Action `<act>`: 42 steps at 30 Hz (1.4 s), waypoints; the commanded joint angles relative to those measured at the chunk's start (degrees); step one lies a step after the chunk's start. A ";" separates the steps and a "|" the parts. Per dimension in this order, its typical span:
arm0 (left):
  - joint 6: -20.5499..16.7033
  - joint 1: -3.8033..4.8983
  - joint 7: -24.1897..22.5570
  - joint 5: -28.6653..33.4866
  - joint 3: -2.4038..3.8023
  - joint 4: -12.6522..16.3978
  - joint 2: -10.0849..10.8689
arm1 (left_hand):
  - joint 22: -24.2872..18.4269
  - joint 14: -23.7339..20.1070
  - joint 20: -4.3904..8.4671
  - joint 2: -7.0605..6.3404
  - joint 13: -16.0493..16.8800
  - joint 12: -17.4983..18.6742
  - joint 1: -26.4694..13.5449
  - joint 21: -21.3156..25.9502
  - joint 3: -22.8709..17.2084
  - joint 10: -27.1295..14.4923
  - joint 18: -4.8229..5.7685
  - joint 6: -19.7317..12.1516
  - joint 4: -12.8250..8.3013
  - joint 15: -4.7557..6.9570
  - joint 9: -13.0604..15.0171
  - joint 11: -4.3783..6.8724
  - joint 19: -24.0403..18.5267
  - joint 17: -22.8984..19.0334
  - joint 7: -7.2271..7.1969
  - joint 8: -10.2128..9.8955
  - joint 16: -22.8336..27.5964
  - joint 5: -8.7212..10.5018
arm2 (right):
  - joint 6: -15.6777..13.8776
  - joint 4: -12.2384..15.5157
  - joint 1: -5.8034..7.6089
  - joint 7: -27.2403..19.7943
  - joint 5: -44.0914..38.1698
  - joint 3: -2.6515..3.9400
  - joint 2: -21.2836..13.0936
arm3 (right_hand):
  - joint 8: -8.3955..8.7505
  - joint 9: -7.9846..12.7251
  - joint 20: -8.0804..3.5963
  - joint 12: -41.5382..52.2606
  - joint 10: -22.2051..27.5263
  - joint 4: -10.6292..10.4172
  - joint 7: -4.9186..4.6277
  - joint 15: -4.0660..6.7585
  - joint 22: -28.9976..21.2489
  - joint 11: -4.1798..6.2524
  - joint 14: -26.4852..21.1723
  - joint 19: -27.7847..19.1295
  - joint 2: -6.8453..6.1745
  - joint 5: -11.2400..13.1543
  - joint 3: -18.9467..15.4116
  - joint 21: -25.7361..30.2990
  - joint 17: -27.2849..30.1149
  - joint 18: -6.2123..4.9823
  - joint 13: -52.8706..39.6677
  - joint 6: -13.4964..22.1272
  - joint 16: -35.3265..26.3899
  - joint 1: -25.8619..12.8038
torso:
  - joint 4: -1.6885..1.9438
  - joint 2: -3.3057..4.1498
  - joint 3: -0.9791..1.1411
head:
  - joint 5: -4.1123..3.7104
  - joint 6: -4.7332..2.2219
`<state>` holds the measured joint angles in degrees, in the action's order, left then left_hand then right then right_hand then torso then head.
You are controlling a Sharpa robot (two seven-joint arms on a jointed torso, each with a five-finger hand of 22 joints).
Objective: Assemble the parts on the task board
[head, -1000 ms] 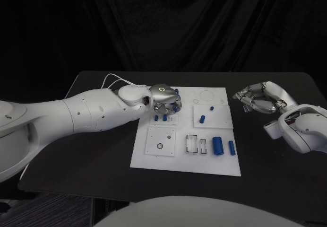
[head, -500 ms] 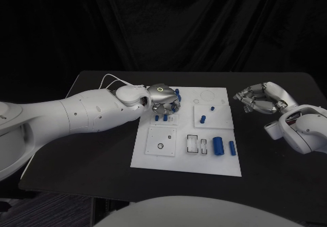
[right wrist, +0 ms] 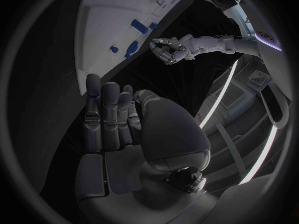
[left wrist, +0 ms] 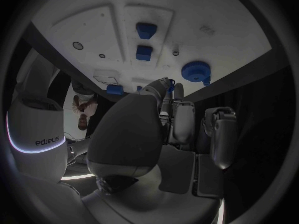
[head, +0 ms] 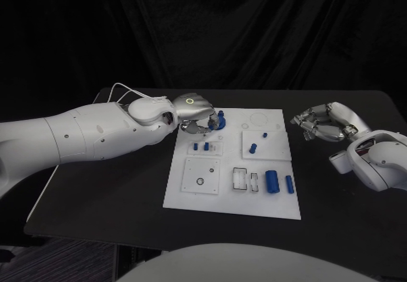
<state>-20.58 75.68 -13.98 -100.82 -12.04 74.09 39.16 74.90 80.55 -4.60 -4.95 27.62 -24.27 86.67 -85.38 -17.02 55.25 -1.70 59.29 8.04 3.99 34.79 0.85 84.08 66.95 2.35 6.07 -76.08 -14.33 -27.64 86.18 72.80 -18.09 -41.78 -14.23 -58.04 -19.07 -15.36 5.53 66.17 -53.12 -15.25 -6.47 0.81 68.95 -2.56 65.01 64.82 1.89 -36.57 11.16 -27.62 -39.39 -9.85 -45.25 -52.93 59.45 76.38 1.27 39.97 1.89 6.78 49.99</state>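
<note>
On the black table: white task board, lying flat in the middle.
Left hand: above the far left corner of the board, fingers curled down around a blue part that pokes out beside them; grasping it, lifted clear of the plate.
Left hand, wrist view: fingers reaching toward the board; grip itself hidden behind them.
Right hand: off the board's right edge, above bare table, fingers curled inward, nothing in them; part open.
Right hand, wrist view: fingers side by side and bent toward the palm, nothing between them.
Near left square: two small blue pegs standing just below the left hand.
Far right square: short blue peg and a taller blue peg, close together.
Near right of board: thick blue cylinder lying flat, thinner blue rod just beside it, apart from each other.
Beside the cylinder: two narrow slots, side by side.
Near left plate: small dark ring.
</note>
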 commanded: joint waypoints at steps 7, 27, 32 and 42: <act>2.52 0.39 3.08 -0.37 -0.03 2.14 2.74 | 13.22 -0.55 -0.19 0.17 -0.29 0.49 -0.73 0.61 -0.49 0.54 0.30 -0.06 -0.10 -0.14 -0.10 -0.03 2.11 -0.61 -0.14 -0.48 0.60 0.62 | 0.78 -0.14 -0.07 1.68 -0.13 0.04 0.08 | -0.25 -0.09 0.06 0.05 0.05 -0.16 0.13 -0.08 0.09 0.13 0.23 0.39 -0.34 -0.23 0.31 0.39 0.12 -0.59 0.12 -0.37 -0.01 0.41 | -0.05 0.01 0.13 | 0.49 0.01; 3.81 -0.55 4.57 -0.36 -0.03 1.10 2.30 | 13.06 -0.87 -0.27 0.00 -0.65 0.82 -1.17 1.11 -0.59 0.99 0.18 0.20 -0.22 -0.23 -0.11 -0.14 1.77 -1.27 -0.09 -0.51 1.02 0.70 | 1.23 -0.37 -0.13 1.74 -0.13 0.04 0.34 | -0.22 -0.08 0.06 -0.33 0.61 0.07 0.11 -0.10 0.13 0.13 -0.11 0.31 -0.43 -0.34 0.60 0.49 0.54 -0.57 0.67 -0.23 -0.35 0.86 | -0.12 0.25 -0.30 | 0.60 0.01; 4.10 -0.82 4.42 -0.36 -0.03 0.67 1.88 | 13.06 -0.88 -0.28 -0.02 -0.71 0.90 -1.22 1.10 -0.62 1.01 0.18 0.13 -0.24 -0.24 -0.14 -0.17 1.78 -1.29 -0.07 -0.57 1.04 0.72 | 1.32 -0.39 -0.13 1.72 -0.13 0.04 0.43 | -0.24 -0.09 0.06 -0.30 0.57 0.08 0.12 -0.10 0.14 0.12 -0.11 0.30 -0.42 -0.34 0.63 0.50 0.50 -0.57 0.61 -0.25 -0.34 0.89 | -0.35 0.24 -0.16 | 0.82 0.01; 4.39 -1.49 3.98 -0.36 -0.03 -0.31 0.91 | 13.06 -0.87 -0.28 -0.04 -0.76 0.94 -1.27 1.13 -0.64 1.06 0.18 0.09 -0.26 -0.25 -0.16 -0.20 1.76 -1.28 -0.05 -0.61 1.03 0.74 | 1.46 -0.40 -0.14 1.75 -0.13 0.04 0.43 | -0.25 -0.10 0.07 -0.30 0.56 0.10 0.12 -0.10 0.14 0.12 -0.09 0.30 -0.40 -0.35 0.65 0.50 0.46 -0.57 0.60 -0.27 -0.32 0.92 | -0.25 0.13 0.08 | 0.53 0.01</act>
<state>-16.90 74.34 -9.48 -100.85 -12.11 73.85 40.19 74.93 79.94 -4.60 -5.02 26.90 -23.45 85.83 -84.42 -17.33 55.90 -1.70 59.26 7.73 3.78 34.63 0.78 84.08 65.75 2.36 5.74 -75.38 -13.65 -26.56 85.74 72.77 -17.32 -41.78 -14.25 -57.56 -19.07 -15.40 5.53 66.17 -52.82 -15.17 -6.47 0.81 69.02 -2.25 65.00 64.82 1.59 -36.57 11.57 -27.41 -38.88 -9.85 -44.59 -52.93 59.45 76.68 0.93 40.16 1.86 7.36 49.99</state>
